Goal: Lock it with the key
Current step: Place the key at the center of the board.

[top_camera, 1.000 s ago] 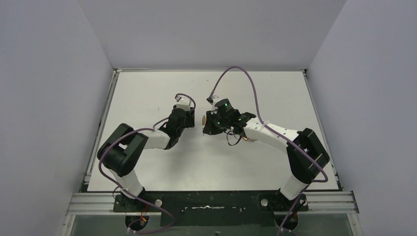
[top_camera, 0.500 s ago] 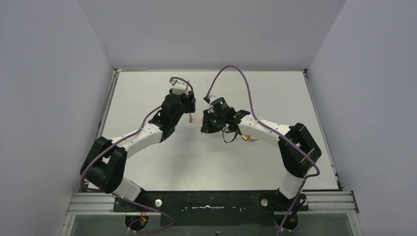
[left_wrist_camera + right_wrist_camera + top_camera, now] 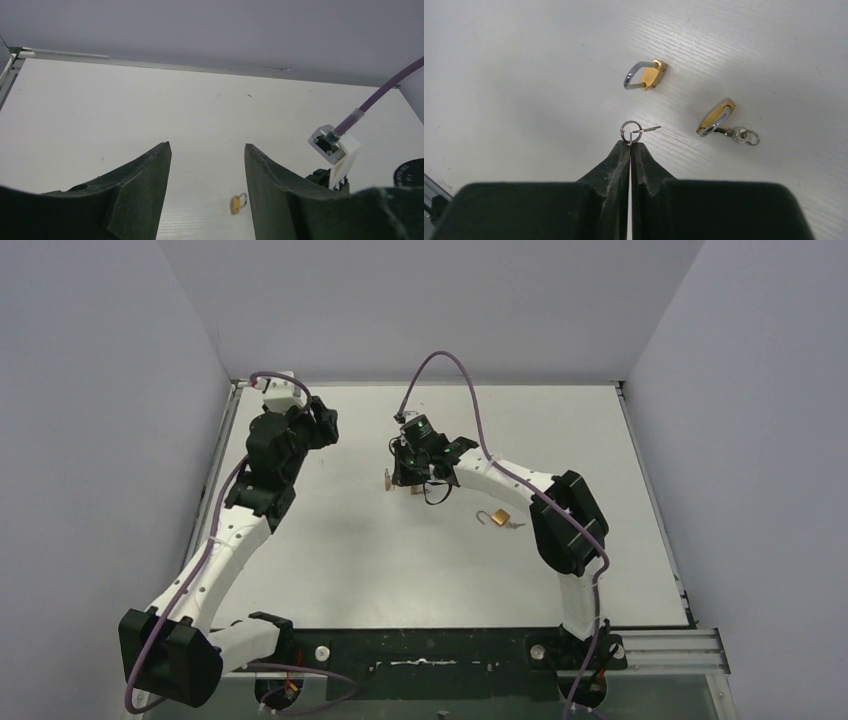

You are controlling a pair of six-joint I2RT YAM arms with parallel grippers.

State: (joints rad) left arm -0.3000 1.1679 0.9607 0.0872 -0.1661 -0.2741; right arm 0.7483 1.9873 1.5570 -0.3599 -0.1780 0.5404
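My right gripper is shut on a small key ring with a key, held just above the table. One brass padlock with its shackle closed lies ahead of it. This padlock also shows in the top view, right beside my right gripper. A second brass padlock with a key in it lies to the right; it also shows in the top view. My left gripper is open and empty at the back left. The left wrist view shows the first padlock far off between its fingers.
The right wrist's camera block and purple cable show at the right of the left wrist view. The table's back edge and left rail are close to the left arm. Grey walls surround the table.
My left arm has swung away from the middle to the back left, and a padlock now lies on the table where it was. My right gripper has shifted left and back with the key ring.
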